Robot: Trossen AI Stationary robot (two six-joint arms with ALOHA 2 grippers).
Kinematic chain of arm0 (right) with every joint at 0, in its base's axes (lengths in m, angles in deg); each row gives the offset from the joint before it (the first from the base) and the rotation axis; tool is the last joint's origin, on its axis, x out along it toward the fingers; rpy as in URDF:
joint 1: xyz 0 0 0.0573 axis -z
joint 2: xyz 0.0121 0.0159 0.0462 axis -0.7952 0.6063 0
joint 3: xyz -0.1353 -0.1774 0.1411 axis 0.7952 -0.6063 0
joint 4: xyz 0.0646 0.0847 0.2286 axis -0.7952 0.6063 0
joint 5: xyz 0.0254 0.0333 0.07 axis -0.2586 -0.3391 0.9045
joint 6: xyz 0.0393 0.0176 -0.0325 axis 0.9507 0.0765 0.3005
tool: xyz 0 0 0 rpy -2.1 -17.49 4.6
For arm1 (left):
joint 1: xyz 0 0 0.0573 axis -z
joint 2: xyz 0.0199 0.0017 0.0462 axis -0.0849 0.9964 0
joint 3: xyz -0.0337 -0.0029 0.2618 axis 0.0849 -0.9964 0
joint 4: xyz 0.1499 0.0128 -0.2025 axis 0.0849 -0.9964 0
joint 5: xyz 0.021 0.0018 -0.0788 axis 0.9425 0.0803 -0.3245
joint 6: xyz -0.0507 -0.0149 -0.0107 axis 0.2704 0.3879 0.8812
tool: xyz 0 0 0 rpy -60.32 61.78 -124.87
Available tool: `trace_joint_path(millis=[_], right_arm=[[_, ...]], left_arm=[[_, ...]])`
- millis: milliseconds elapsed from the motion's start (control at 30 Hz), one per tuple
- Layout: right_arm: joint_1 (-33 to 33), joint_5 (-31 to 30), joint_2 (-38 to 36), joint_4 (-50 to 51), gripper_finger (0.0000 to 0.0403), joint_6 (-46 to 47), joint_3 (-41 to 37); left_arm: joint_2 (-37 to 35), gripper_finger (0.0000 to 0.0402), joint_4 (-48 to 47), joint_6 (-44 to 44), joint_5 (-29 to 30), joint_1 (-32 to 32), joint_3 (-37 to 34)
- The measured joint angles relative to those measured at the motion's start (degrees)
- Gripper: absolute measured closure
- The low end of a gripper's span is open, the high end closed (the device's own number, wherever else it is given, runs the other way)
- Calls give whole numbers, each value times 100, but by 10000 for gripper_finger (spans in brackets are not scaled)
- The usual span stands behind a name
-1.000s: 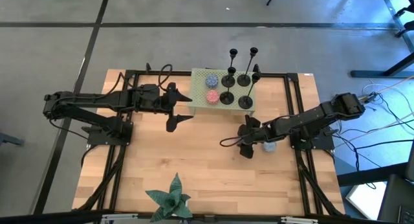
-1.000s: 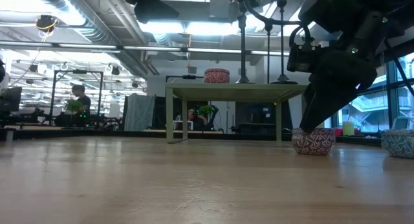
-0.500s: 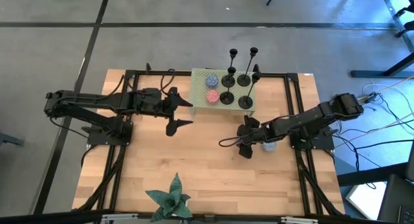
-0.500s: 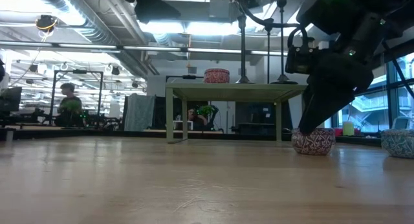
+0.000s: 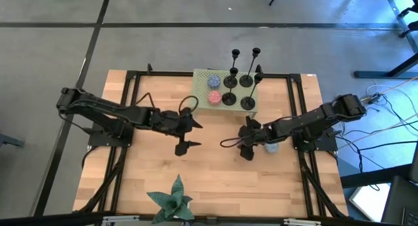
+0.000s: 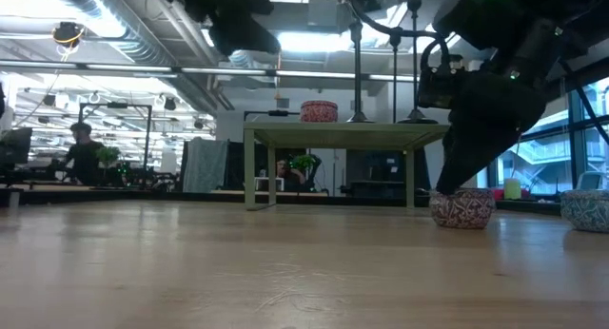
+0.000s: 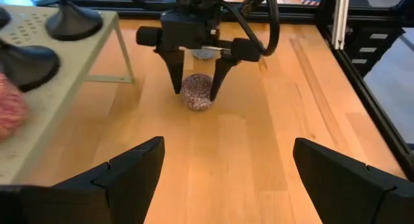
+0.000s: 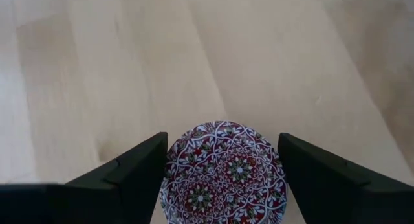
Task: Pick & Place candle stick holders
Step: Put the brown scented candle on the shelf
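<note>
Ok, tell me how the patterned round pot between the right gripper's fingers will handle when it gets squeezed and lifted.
The pot looks round and smooth-sided, so it may slip or twist between the right gripper's flat fingers. It sits low and wide on the table, so it is unlikely to tip. It looks rigid, perhaps ceramic, so probably breakable if dropped.

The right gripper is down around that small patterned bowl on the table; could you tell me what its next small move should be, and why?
Probably close the fingers. The right gripper is open with a finger on either side of the red patterned bowl, which sits on the table. The left wrist view shows the same straddle, so little is left but the squeeze, then a lift.
</note>
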Motion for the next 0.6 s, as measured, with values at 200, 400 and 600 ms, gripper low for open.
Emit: trace_joint_path(millis=[200, 400, 600], right_arm=[[-2, 124, 21, 1015, 100, -144, 611], [-2, 127, 10, 2524, 98, -160, 1450], [-1, 498, 8, 2492, 98, -167, 1570]], left_arm=[[171, 62, 138, 2, 3, 5, -1], [121, 62, 202, 0, 4, 5, -2], [125, 62, 222, 0, 4, 5, -2]])
